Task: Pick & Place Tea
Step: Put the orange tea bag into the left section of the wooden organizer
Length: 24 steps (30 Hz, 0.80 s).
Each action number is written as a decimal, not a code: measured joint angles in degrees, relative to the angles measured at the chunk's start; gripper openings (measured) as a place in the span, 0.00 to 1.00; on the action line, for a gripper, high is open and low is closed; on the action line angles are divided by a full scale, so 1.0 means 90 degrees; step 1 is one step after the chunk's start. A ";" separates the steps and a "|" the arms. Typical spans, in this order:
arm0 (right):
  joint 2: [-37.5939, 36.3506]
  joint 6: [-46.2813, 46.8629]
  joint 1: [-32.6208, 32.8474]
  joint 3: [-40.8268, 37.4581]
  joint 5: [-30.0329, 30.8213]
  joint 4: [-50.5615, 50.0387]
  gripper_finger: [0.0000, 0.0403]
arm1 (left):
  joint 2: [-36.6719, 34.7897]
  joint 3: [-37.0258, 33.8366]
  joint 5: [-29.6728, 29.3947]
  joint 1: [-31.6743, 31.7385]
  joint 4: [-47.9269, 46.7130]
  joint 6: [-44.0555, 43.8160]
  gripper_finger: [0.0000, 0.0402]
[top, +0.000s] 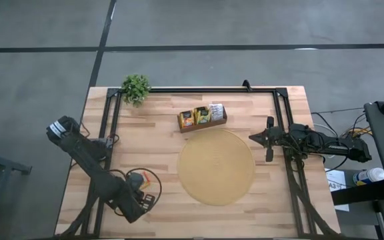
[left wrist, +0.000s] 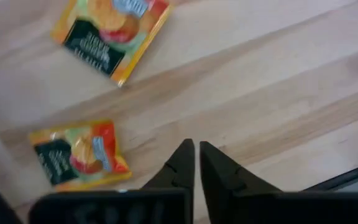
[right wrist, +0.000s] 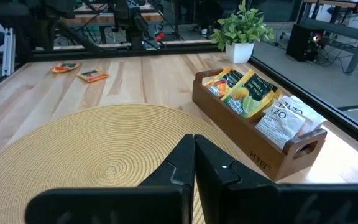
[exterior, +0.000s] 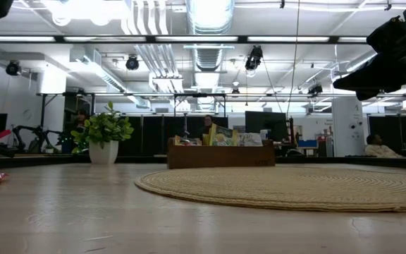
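We have the left gripper [left wrist: 196, 155] clenched on nothing, hovering just beside two loose tea sachets [left wrist: 79, 154] well left of the round mat [top: 217, 167]. We judge a pickup comes next: open, descend, pinch one. Our right gripper [top: 267, 142], clenched and empty, waits at the mat's right edge.

A round woven mat [top: 217, 167] lies centrally on the wooden table [top: 159, 143], a wooden tray [top: 203, 123] just beyond it and a potted plant [top: 136, 88] at the far-left corner.
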 joint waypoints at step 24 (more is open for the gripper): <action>0.0002 0.0000 -0.0002 0.0002 0.0002 0.0000 0.02 | -0.0275 -0.0516 0.0052 -0.0196 0.0226 -0.0315 0.62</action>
